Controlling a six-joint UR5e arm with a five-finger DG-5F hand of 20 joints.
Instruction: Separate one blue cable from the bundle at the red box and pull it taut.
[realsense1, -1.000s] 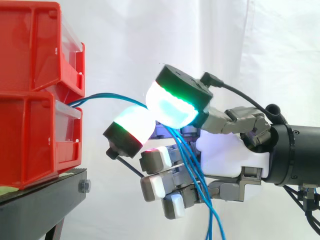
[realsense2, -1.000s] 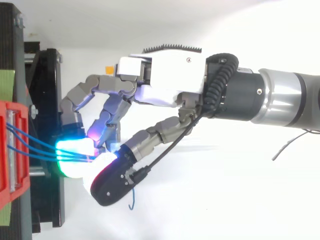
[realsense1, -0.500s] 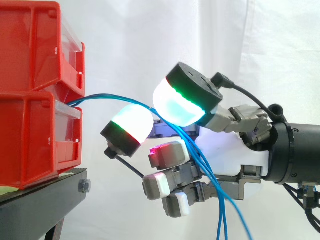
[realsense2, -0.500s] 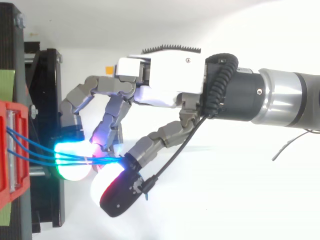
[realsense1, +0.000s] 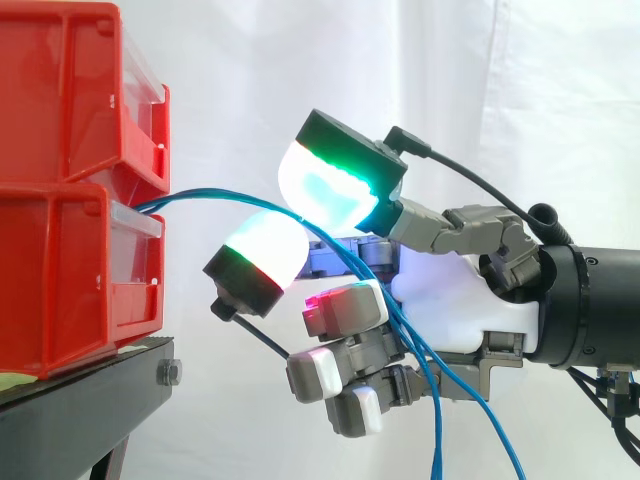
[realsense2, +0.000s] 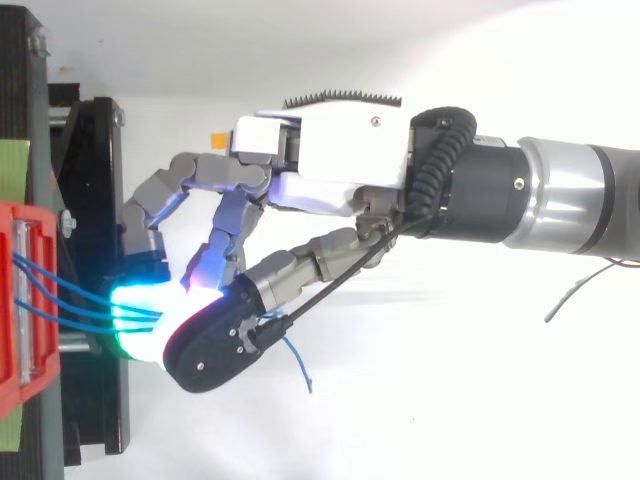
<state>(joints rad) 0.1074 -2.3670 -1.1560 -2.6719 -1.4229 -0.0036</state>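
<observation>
Two red bins (realsense1: 70, 200) are stacked on a black stand (realsense1: 90, 390) at the left. A bundle of thin blue cables (realsense1: 210, 192) leaves the gap between the bins and arcs right toward my hand (realsense1: 455, 310). The strands (realsense2: 70, 305) pass over a white-glowing fingertip (realsense1: 262, 250) and under the green-cyan thumb pad (realsense1: 330, 190), which sits just above them. Behind the pads they drop down through the curled fingers and off the bottom edge. The hand (realsense2: 340, 160) is shut on the cables a short way from the bin front. One loose blue end (realsense2: 298, 368) hangs below the thumb.
A white curtain hangs behind everything. The stand's edge (realsense2: 95, 200) lies below and to the left of the fingertips, and a bolt (realsense1: 168, 373) sticks out of its corner. The arm's dark wrist (realsense1: 590, 310) comes in from the right.
The thumb lifted away from the finger pad half a second ago and has now swung back over the cables, nearer the bins. The hanging strands shifted right.
</observation>
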